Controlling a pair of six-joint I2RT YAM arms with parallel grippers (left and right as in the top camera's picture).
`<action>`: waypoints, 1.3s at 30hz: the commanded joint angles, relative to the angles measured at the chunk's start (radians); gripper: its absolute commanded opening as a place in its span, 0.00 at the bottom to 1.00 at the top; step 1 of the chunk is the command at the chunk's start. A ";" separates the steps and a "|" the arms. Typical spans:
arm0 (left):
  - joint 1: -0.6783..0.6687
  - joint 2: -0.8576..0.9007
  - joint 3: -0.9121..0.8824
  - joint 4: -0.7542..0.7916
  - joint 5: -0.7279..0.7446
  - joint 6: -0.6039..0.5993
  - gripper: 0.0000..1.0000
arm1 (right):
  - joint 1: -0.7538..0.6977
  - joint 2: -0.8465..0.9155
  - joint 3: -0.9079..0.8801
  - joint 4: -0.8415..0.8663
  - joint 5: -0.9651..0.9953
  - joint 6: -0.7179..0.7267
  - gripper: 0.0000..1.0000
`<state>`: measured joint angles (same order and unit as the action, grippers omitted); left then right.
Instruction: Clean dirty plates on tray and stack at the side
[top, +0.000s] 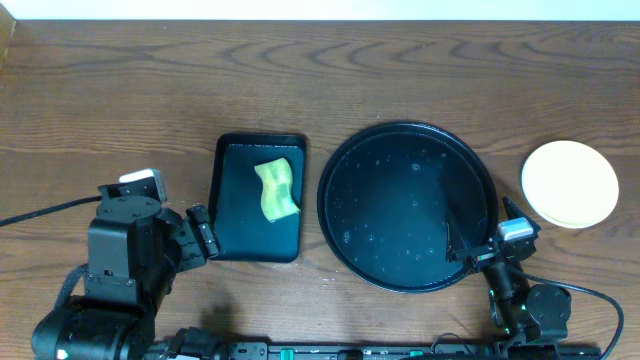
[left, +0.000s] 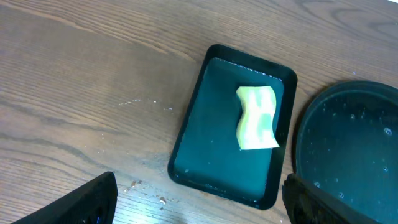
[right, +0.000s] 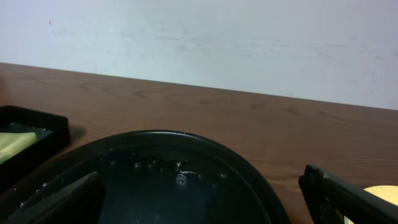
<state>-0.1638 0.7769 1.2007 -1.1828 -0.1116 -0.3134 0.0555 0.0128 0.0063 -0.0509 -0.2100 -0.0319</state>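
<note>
Apparently the last step of the task is reached. At the lower left of the overhead view the left gripper (left: 199, 202) is seen with its fingers spread wide and nothing between them; it hangs over the wooden table (top: 120, 100), just at the near edge of the rectangular teal tray (top: 240, 215). On this wet tray a yellow-green sponge (top: 278, 190) is laid, and it is touched by no finger.

At the centre right the round black tray (top: 400, 200) is found with only water drops on it; no plate is left inside. Above its lower right rim the right gripper (right: 202, 202) is placed, also released and holding nothing.

At the right edge of the frame the stack of plates (top: 570, 183) is set on the table, apart from the black tray, with the pale yellow plate on top. How many plates are under it cannot be told, and no smear can be seen on the top one.

So the cleaning and the stacking are judged as done. For the next move little is called for: both arms should be drawn back without pushing the stack.
</note>
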 joint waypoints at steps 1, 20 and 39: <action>0.003 0.000 0.014 -0.003 -0.009 -0.001 0.86 | -0.006 -0.001 -0.001 -0.005 -0.005 -0.007 0.99; 0.054 -0.207 -0.145 0.206 -0.039 0.002 0.85 | -0.006 -0.001 -0.001 -0.005 -0.005 -0.007 0.99; 0.120 -0.757 -0.874 0.915 -0.031 0.002 0.85 | -0.006 -0.001 -0.001 -0.005 -0.005 -0.007 0.99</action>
<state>-0.0490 0.0731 0.4007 -0.3279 -0.1379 -0.3134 0.0555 0.0128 0.0063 -0.0517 -0.2096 -0.0319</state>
